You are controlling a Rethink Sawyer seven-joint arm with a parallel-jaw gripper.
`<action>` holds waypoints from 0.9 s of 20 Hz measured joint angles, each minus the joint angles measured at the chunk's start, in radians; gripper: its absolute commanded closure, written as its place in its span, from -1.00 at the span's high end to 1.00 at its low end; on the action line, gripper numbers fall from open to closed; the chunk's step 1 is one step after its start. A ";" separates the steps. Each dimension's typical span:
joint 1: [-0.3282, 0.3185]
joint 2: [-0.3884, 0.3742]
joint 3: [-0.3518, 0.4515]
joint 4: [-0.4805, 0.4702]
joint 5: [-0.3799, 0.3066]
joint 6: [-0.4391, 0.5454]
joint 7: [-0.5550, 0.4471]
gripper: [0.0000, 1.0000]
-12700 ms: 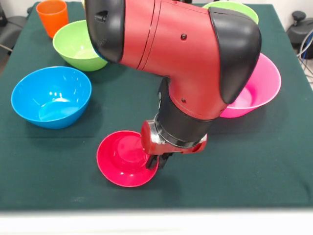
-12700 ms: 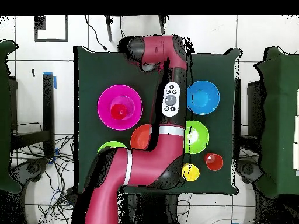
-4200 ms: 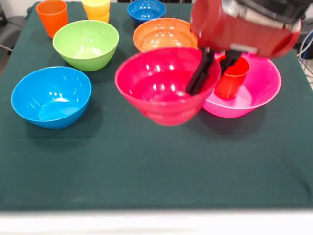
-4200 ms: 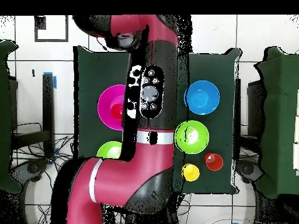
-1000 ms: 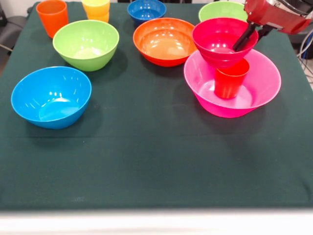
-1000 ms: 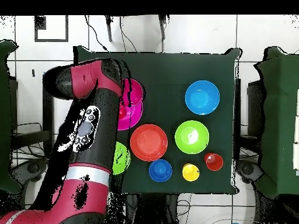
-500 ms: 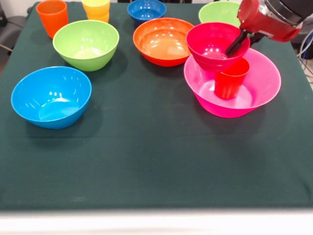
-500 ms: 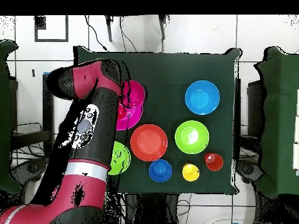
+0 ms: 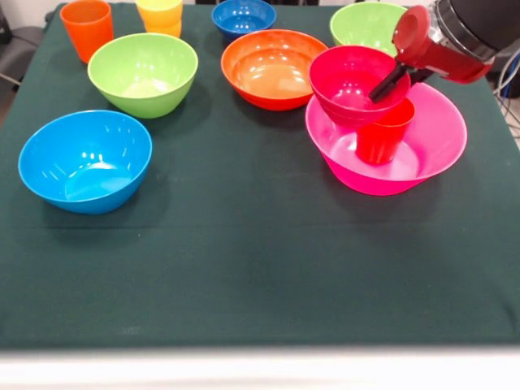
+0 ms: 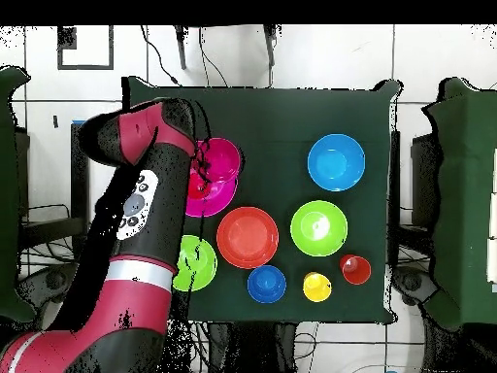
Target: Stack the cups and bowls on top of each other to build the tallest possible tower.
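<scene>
Front change: since half a second ago I've eased the small crimson bowl point(image 9: 355, 81) lower, tilted on the red tumbler point(image 9: 383, 132) in the big pink bowl point(image 9: 439, 154).
Claw: gripper point(image 9: 380, 88) clamped on its rim.
Overhead: tower point(image 10: 212, 173) near the table's point(image 10: 281, 112) left edge, unreleased.

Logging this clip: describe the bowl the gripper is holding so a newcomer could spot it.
Find the big pink bowl at the front view's right. A red tumbler stands inside; over it hangs the small crimson bowl, gripper on its rim. It's the only bowl off the cloth.
</scene>
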State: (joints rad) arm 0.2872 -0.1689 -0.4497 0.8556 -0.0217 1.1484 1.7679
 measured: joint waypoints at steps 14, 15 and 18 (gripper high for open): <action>0.027 -0.003 0.000 0.007 0.012 0.024 0.000 -1.00; 0.028 -0.008 0.000 0.009 0.015 0.024 0.000 -1.00; 0.031 -0.026 0.000 0.018 0.024 0.024 0.000 -1.00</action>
State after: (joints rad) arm 0.3183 -0.1953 -0.4499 0.8738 0.0027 1.1720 1.7679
